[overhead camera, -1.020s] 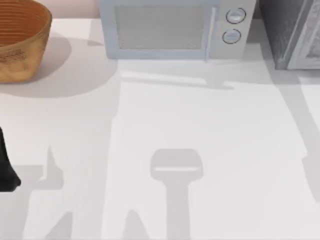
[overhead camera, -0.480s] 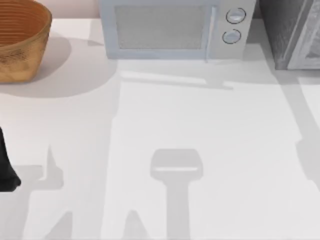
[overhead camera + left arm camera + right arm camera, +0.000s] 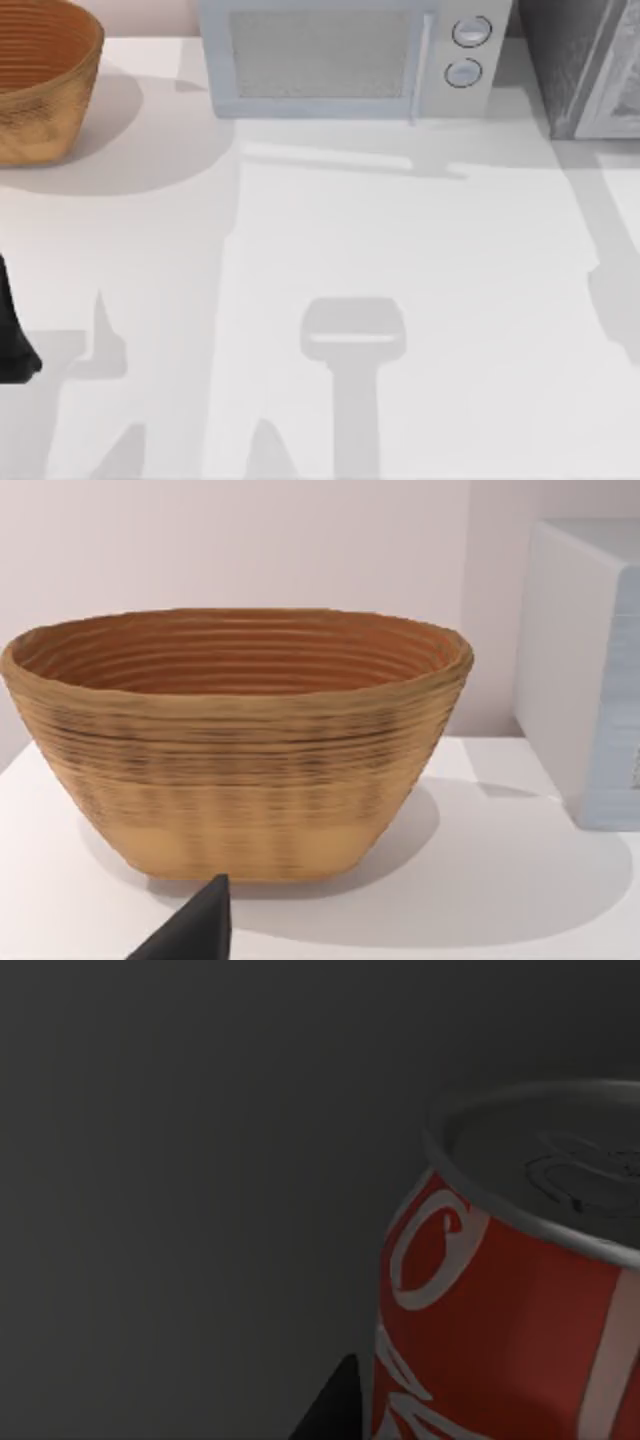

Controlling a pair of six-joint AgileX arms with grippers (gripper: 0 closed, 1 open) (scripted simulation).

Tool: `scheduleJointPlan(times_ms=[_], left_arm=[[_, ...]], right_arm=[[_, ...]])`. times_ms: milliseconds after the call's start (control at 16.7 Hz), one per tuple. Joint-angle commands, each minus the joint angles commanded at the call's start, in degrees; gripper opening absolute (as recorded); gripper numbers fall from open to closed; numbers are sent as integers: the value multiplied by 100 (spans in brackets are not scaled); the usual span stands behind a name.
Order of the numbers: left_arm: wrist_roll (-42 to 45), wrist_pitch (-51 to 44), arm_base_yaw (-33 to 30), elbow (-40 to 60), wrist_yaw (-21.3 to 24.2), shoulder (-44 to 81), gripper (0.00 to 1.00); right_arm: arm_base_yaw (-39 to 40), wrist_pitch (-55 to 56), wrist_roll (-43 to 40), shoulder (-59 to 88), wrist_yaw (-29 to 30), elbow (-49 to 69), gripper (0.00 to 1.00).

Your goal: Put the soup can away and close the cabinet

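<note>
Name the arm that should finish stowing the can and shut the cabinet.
Right, probably. Its wrist view shows the can close up against a dark surface. The cabinet stands at the table's right. The left arm sits parked at the far left, facing the basket.

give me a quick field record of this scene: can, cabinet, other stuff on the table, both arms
soup can: red label, silver top, close before the right wrist camera against a dim grey surface
cabinet: dark speckled box at the table's far right, pale door
microwave: light grey, far middle, two round knobs
basket: woven, far left, nothing visible inside
left gripper: dark fingertip low before the basket; arm at the left edge
right gripper: dark fingertip beside the can
</note>
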Motion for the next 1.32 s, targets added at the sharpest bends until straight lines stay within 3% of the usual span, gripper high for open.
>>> scheduleJointPlan(times_ms=[180, 960, 1320], left_arm=[[0, 0, 0, 0, 0, 0, 100], [0, 0, 0, 0, 0, 0, 100], [0, 0, 0, 0, 0, 0, 100]], right_arm=[[0, 0, 0, 0, 0, 0, 0], [0, 0, 0, 0, 0, 0, 98], [0, 0, 0, 0, 0, 0, 100]])
